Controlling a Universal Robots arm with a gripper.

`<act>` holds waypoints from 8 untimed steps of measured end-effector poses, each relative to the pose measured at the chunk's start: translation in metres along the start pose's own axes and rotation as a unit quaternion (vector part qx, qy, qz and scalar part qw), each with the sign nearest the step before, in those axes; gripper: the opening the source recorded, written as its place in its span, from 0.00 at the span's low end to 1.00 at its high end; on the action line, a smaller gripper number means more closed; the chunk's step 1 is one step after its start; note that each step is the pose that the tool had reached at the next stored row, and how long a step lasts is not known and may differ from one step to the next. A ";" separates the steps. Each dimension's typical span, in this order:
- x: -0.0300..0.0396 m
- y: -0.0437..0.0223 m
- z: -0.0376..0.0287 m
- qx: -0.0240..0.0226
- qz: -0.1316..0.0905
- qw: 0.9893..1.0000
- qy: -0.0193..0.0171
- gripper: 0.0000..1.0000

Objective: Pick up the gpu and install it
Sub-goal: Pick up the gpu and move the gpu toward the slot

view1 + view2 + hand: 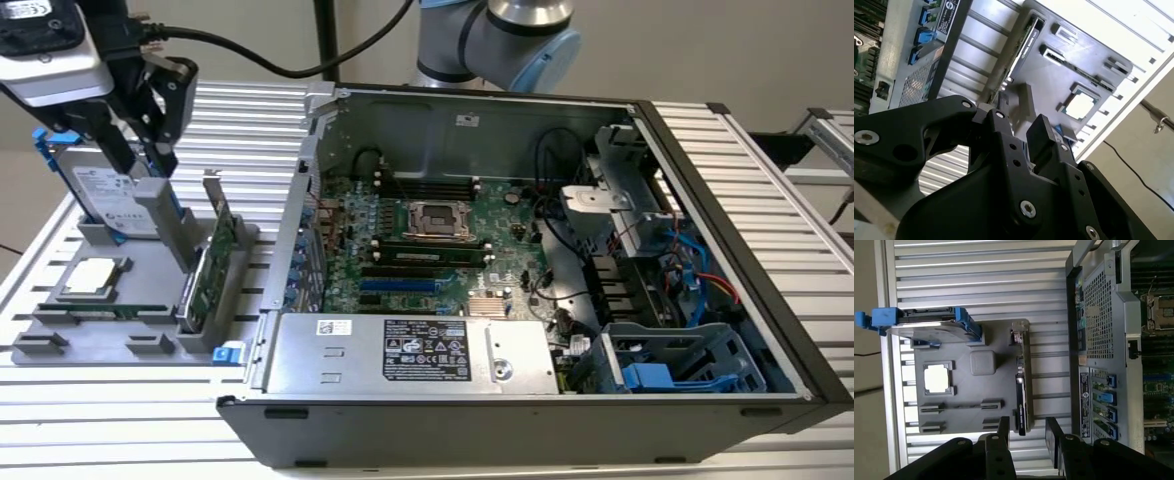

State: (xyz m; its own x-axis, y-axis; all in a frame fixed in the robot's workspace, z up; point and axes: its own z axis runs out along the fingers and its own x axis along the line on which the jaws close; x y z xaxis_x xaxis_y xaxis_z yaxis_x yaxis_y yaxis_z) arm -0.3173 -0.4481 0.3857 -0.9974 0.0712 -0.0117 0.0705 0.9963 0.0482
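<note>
Standing on its long edge, the gpu [211, 270] sits in a slot along the side of the gray parts tray [80, 345] that faces the computer case [534, 440]. Its silver end bracket rises at the end nearer the hard drive [114, 195]. In the first wrist view the card [1021, 390] appears edge-on as a thin dark strip. In the second wrist view it [1019, 50] runs along the tray's rim beside the case.

The gripper [150, 160] hangs above the tray, over the end where the hard drive stands, and is clear of the card. In both wrist views its black fingers [1003, 427] are spread wide with nothing between them, and only the tray, the table and one end of the card show through the gap [1016, 125].

On the tray, the blue-framed hard drive [924, 322] stands upright at one end. A square processor chip [94, 278] lies flat in its recess, and a narrow memory stick [107, 310] rests in a slot just beside it. A raised gray block [983, 362] sits between the chip and the card.

The case lies open on the slatted metal table [107, 420], to the exterior view's right of the tray. Inside it are the green motherboard [441, 250] and a silver power supply [400, 350] along the near wall.
</note>
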 end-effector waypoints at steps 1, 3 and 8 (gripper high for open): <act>0.0000 0.0000 0.0008 0.000 0.000 1.000 0.000 1.00; 0.0000 -0.0001 0.0023 0.000 0.000 1.000 0.000 1.00; 0.0001 -0.0003 0.0054 0.000 0.000 1.000 0.000 1.00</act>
State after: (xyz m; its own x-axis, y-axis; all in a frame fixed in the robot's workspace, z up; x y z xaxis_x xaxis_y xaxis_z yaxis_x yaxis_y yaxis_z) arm -0.3173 -0.4481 0.3803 -0.9974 0.0712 -0.0117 0.0705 0.9963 0.0483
